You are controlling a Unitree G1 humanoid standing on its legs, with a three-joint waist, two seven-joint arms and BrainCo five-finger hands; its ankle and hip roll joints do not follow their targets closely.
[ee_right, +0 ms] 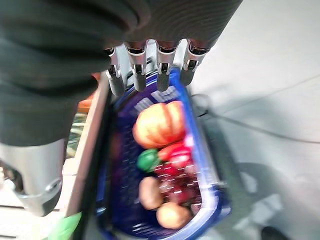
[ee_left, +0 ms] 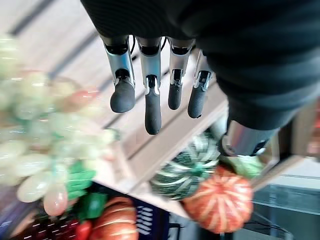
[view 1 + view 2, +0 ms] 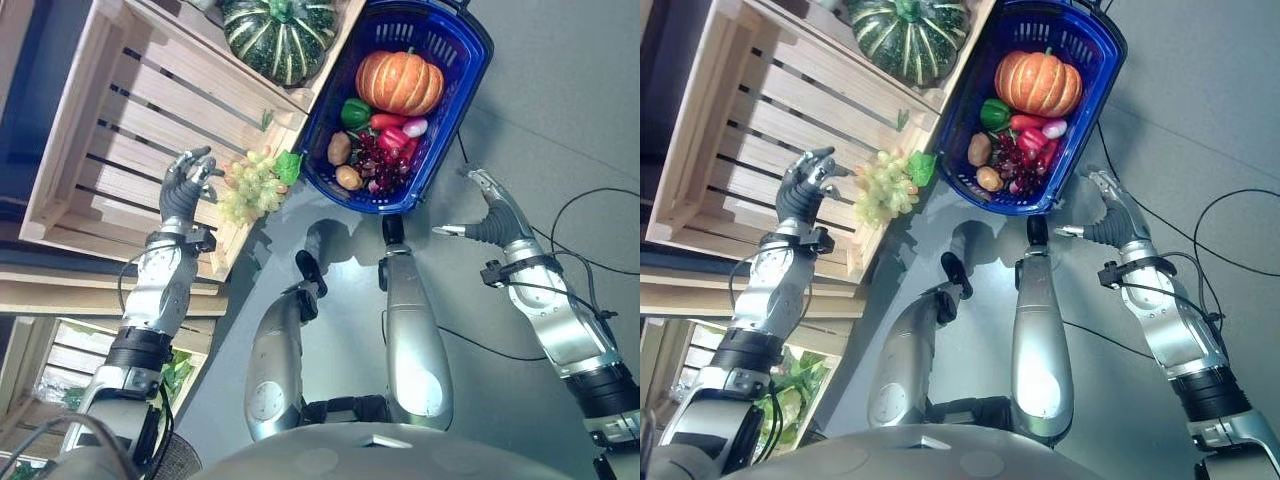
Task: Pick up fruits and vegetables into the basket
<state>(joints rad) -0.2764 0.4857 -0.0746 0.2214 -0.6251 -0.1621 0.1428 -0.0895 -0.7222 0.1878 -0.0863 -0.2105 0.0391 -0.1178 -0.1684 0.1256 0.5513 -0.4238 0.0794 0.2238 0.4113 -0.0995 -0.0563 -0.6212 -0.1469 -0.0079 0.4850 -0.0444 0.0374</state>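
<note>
A blue basket (image 3: 470, 60) stands on the grey floor beside a wooden crate (image 3: 120, 120). In it lie an orange pumpkin (image 3: 400, 82), a green pepper (image 3: 355, 112), red peppers, dark red grapes (image 3: 378, 160) and two potatoes (image 3: 348, 177). A bunch of green grapes (image 3: 250, 187) rests at the crate's front corner, close to the basket. My left hand (image 3: 185, 185) hovers over the crate slats just left of the grapes, fingers (image 2: 152, 107) partly curled and holding nothing. My right hand (image 3: 490, 215) is open above the floor, right of the basket's near end (image 1: 200, 140).
A green striped pumpkin (image 3: 280, 35) sits on the crate's far edge next to the basket, with a second orange pumpkin (image 2: 220, 202) beside it. A lower shelf with green leaves (image 3: 790, 395) shows under my left arm. Grey floor spreads to the right.
</note>
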